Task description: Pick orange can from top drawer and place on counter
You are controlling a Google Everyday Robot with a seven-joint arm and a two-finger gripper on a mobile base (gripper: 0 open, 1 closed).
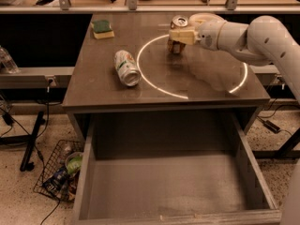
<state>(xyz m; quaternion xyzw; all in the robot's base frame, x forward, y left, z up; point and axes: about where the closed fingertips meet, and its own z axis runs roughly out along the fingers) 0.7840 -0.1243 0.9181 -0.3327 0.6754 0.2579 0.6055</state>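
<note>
The orange can (179, 22) stands upright at the back of the counter (93, 86), on the far left arc of the glowing white circle (159, 86). Its silver top shows and its orange-brown body is partly covered. My gripper (177, 40) reaches in from the right on a white arm and is opening around the can's sides. I cannot tell whether the can's base touches the counter. The top drawer (164, 182) is pulled open below the counter's front edge, and its flat bottom is bare.
A white and green can (126, 67) lies on its side left of the circle. A green and yellow sponge (102, 28) sits at the counter's back left. A wire basket of trash (58, 172) stands on the floor left of the drawer.
</note>
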